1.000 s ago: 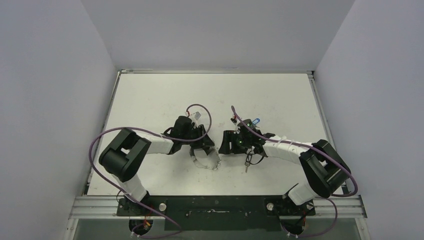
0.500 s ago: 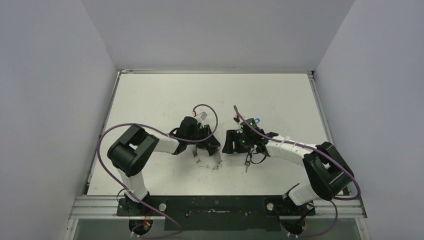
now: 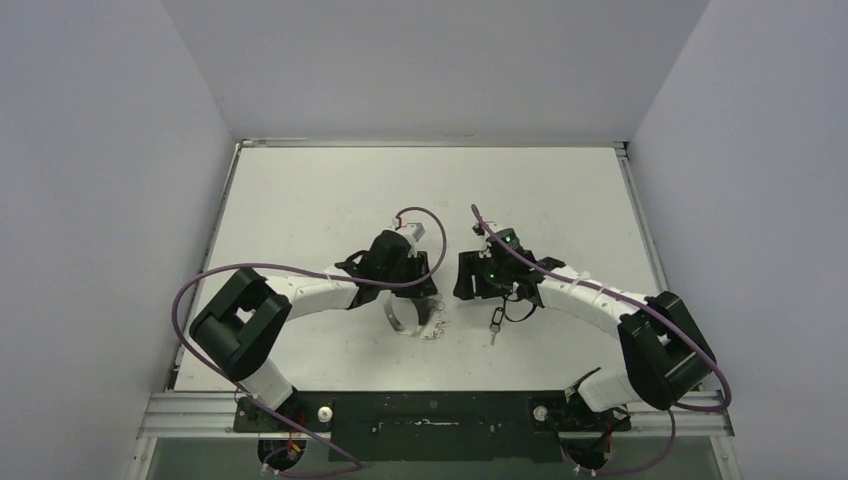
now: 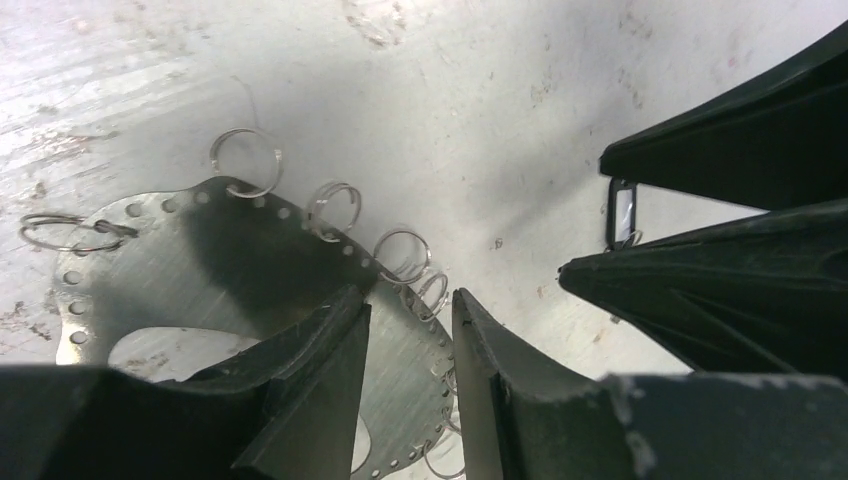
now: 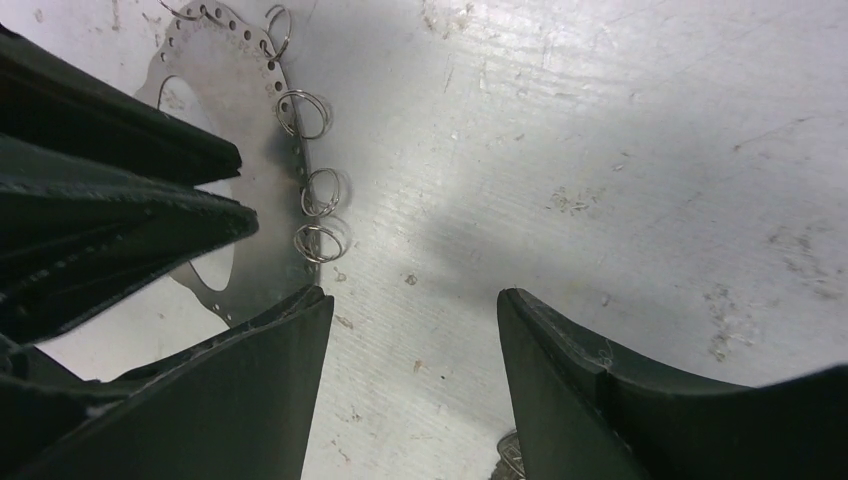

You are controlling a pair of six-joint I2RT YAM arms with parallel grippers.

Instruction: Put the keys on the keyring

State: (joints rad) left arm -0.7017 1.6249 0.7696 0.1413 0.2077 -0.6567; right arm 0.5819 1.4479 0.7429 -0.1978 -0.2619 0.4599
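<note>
Left gripper [image 4: 408,300] stands part-open over the rim of the keyring [image 4: 200,260], which lies flat on the table [image 4: 500,100]. Right gripper [image 5: 412,295] gapes empty just beside it. One key [image 3: 494,325] lies near. Recommended: pin the plate firmly before presenting a key.

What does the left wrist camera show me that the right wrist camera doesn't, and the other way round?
Left wrist only: the left gripper from its own side, fingers slightly apart directly above the keyring near its rim.
Right wrist only: the right gripper open over bare table, plus a grey sliver at the bottom edge, possibly a key.
Both: the keyring lying flat, the wire loops along its rim with no key on any that show, and the other arm's dark fingers.
</note>
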